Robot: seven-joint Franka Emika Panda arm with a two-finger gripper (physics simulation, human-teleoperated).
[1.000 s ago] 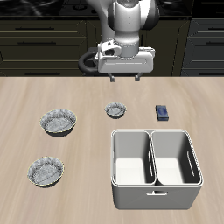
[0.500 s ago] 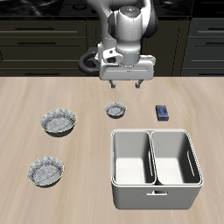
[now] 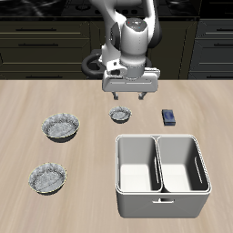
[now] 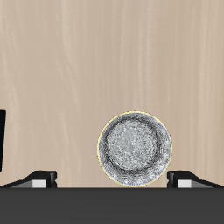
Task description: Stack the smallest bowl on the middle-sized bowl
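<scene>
Hovering with fingers apart, the gripper (image 3: 127, 96) is being poised above the tiny silvery fluted bowl (image 3: 120, 114); light, stiff, slippery, it is best pinched across its crinkled rim.

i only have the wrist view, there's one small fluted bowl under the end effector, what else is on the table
Observer: Two larger fluted bowls, one farther back and one nearer the table's front edge, both well apart from the smallest bowl.
Operator: anything else close by
Observer: A small dark blue block lies beside your bowl, and a white two-compartment caddy stands nearer the front edge.
Operator: am i touching the bowl yet
Observer: No. The end effector hangs above the bowl with its fingers spread, and the bowl sits free on the table.
</scene>
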